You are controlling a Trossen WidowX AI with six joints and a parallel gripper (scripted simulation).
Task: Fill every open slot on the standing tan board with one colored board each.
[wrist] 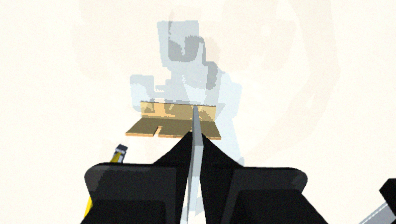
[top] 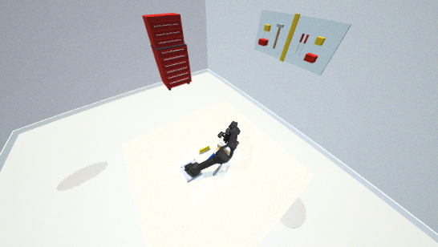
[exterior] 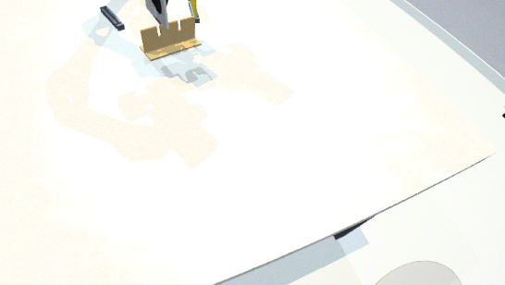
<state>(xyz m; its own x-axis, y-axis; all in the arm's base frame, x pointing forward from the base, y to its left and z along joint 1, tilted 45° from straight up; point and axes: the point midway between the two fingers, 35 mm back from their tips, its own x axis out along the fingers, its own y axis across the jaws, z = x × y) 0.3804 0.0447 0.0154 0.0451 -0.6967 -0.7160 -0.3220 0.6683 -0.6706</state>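
My tool (wrist: pixel 194 136) grips the thin grey board (exterior: pixel 162 14) (wrist: pixel 196 157) upright, crosswise to the slotted tan board (exterior: pixel 173 34) (wrist: pixel 172 128). This should let its notch meet a slot.

arm (top: pixel 208 162): black, bulky angular joints | end effector (wrist: pixel 194 136): black, tapered fingers

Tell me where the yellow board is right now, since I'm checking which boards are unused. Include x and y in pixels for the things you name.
In the top view, the yellow board (top: pixel 204 149) stands left of the arm (top: pixel 208 162), above its base plate (top: pixel 188 181).
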